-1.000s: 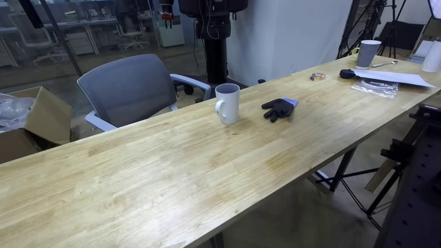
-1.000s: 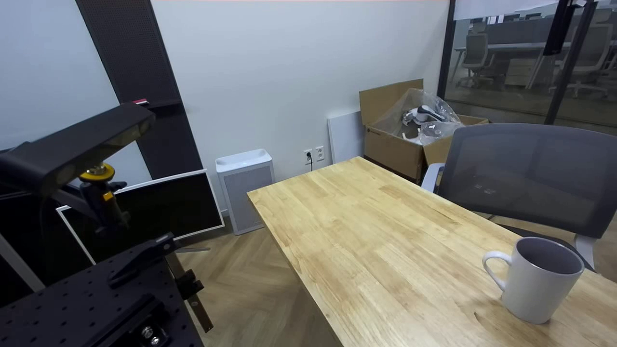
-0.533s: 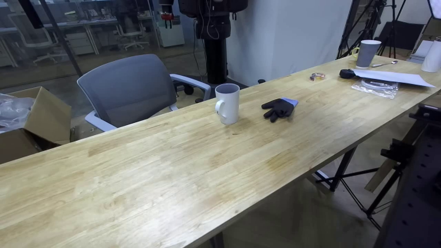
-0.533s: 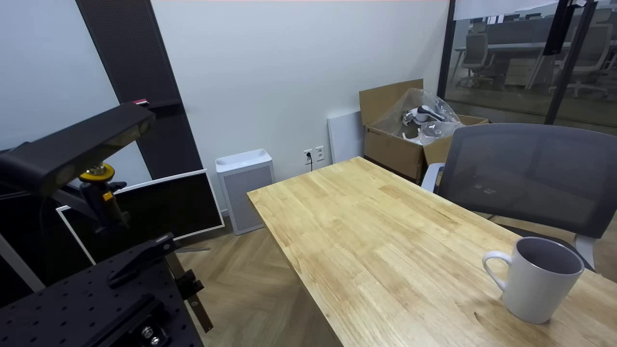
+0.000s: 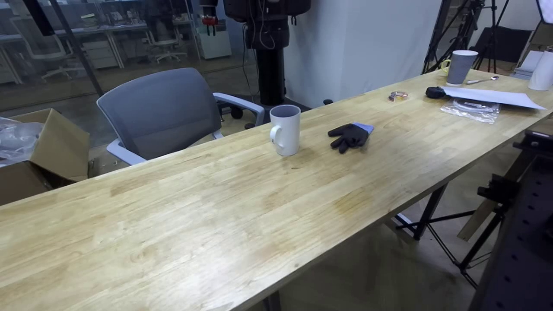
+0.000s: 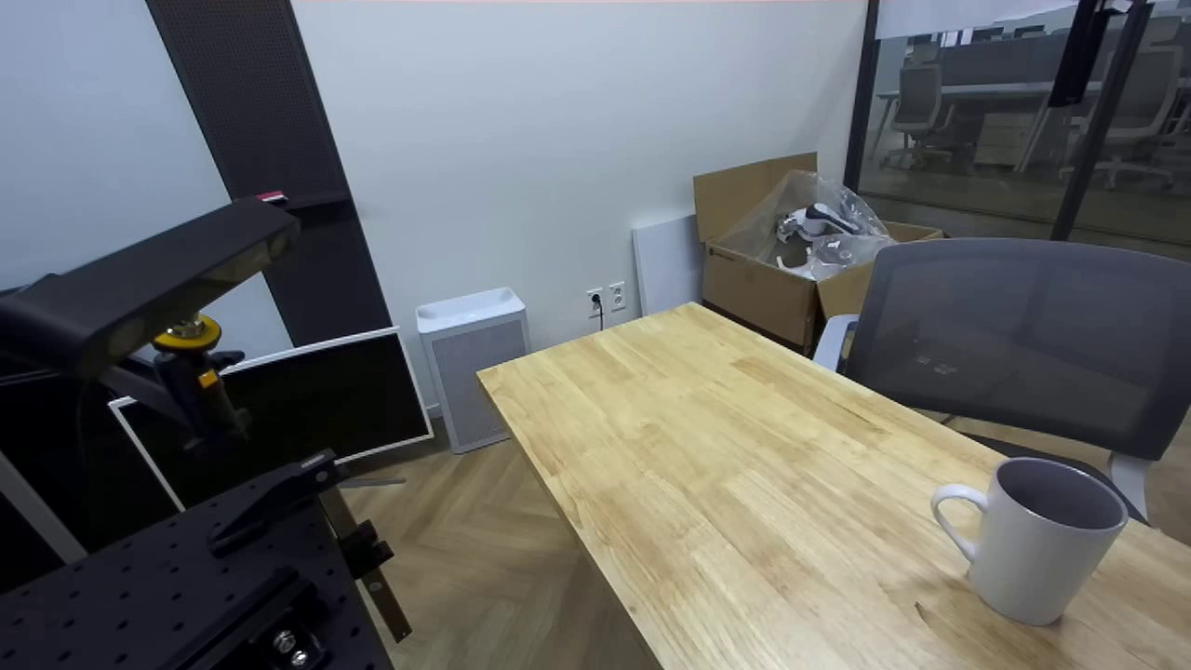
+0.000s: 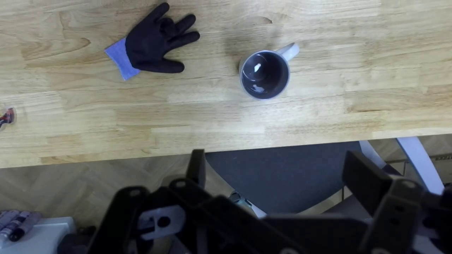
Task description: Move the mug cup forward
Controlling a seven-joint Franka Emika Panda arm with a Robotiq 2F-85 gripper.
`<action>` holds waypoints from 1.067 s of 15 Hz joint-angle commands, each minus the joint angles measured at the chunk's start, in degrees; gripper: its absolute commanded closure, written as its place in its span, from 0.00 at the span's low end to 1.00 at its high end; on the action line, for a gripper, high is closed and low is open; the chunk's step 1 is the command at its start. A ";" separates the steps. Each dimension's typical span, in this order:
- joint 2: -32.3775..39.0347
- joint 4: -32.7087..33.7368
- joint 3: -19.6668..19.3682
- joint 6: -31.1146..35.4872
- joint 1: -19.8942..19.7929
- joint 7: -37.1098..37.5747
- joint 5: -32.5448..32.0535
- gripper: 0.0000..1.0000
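The white mug cup (image 5: 287,136) stands upright on the wooden table (image 5: 207,203) near the edge beside the chair. Its inside is grey. In an exterior view, the mug cup (image 6: 1040,558) is at the lower right, its handle pointing left. In the wrist view I look down into the mug cup (image 7: 265,76); its handle points up and right. My gripper (image 7: 276,167) is open, with its black fingers (image 7: 365,180) wide apart and nothing between them. The mug cup lies above the fingertips in that view, apart from them. Neither exterior view shows the gripper.
A dark glove (image 5: 351,136) with a blue cuff lies beside the mug cup. A small wrapped item (image 5: 397,96), a sheet of paper (image 5: 492,96) and a grey cup (image 5: 461,69) stand further along. A chair (image 5: 164,112) is close to the table edge.
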 commanded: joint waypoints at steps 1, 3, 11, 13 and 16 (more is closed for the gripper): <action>2.23 0.87 1.05 0.25 -0.81 0.91 -0.38 0.00; 3.26 0.60 1.21 1.88 -0.87 1.33 0.00 0.00; 7.53 0.60 2.13 7.89 -1.32 3.07 2.20 0.00; 8.59 0.32 2.02 8.45 -1.15 3.64 1.78 0.00; 10.59 0.21 1.72 9.60 -1.00 4.53 1.23 0.00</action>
